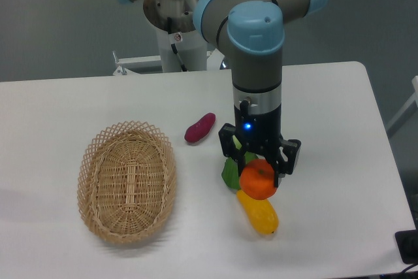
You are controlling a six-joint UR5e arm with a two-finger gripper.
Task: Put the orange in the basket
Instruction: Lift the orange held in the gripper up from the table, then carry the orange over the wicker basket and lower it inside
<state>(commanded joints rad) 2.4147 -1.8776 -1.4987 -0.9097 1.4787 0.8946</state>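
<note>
The bright orange (258,180) hangs well above the table at centre right, with my gripper (260,169) shut on it, black fingers on either side. The large oval wicker basket (98,160) lies on the table's left side, well left of the gripper, and holds nothing. My arm comes down at a slant from above onto the fruit.
An elongated yellow fruit (258,214) lies directly under and in front of the orange. A green item (230,172) sits just left of the gripper, partly hidden by it. A purple sweet potato (199,128) lies between the basket and the arm.
</note>
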